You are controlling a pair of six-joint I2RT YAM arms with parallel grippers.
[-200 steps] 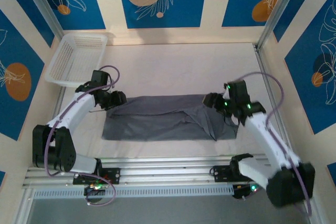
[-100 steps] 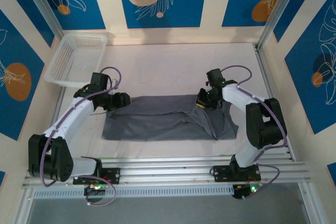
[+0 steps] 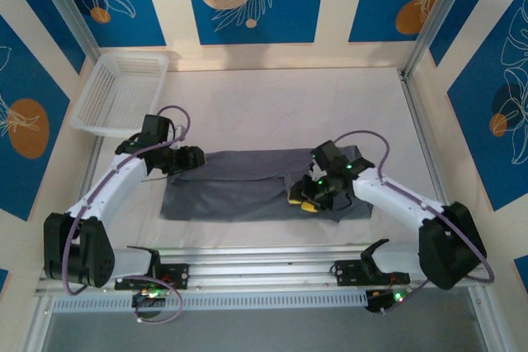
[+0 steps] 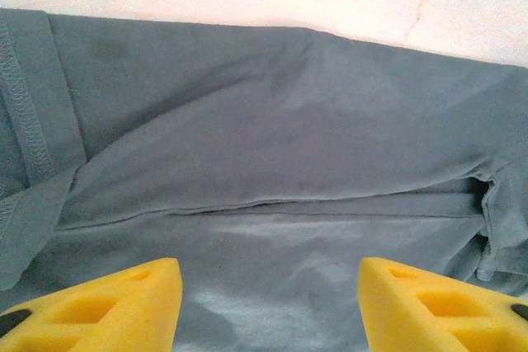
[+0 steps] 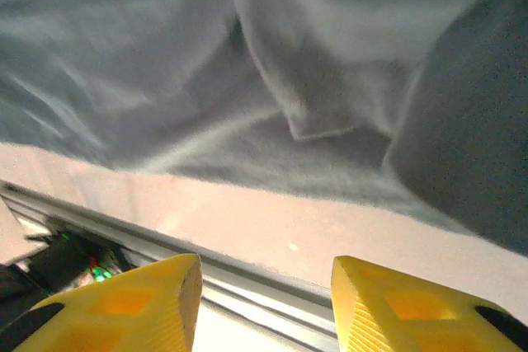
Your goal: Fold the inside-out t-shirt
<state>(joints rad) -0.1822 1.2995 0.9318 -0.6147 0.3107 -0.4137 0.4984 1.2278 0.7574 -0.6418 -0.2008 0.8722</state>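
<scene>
The slate-grey inside-out t-shirt (image 3: 247, 187) lies flat on the table as a wide band, with a folded flap at its right end. My left gripper (image 3: 196, 159) hovers at the shirt's far left corner. In the left wrist view its yellow fingers (image 4: 107, 302) stand wide apart over the t-shirt (image 4: 272, 129), nothing between them. My right gripper (image 3: 302, 203) sits over the shirt's near right part, pointing toward the near edge. In the right wrist view it (image 5: 264, 302) is open and empty, with the t-shirt (image 5: 330, 55) beyond it.
A white lattice basket (image 3: 120, 92) stands at the far left corner. The aluminium rail (image 3: 264, 257) runs along the near edge, just below the shirt. Pale table cloth (image 3: 272, 105) stretches behind the shirt.
My right arm swung from the shirt's far right end down toward its near edge, and its gripper now shows yellow fingers apart. The left arm barely moved.
</scene>
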